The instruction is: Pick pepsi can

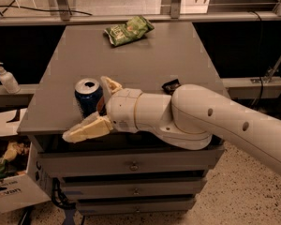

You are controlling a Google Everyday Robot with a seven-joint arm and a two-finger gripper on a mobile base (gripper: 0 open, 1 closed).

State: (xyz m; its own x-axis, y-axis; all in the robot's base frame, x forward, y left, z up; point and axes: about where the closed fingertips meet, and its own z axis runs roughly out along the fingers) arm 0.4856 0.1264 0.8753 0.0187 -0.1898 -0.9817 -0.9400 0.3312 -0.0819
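The pepsi can [88,96], dark blue with a silver top, stands upright near the front left edge of the grey table [131,64]. My gripper [97,108] reaches in from the right and is open. One cream finger [111,85] lies behind the can's right side. The other finger [86,129] lies in front of the can, over the table's front edge. The can sits between the two fingers. Whether they touch it cannot be told.
A green crisp bag [129,30] lies at the back of the table. A flat black wrapper [171,85] lies behind my arm. A soap dispenser [6,78] stands on a ledge to the left. A cardboard box [9,182] sits on the floor at lower left. Drawers [131,165] are below the tabletop.
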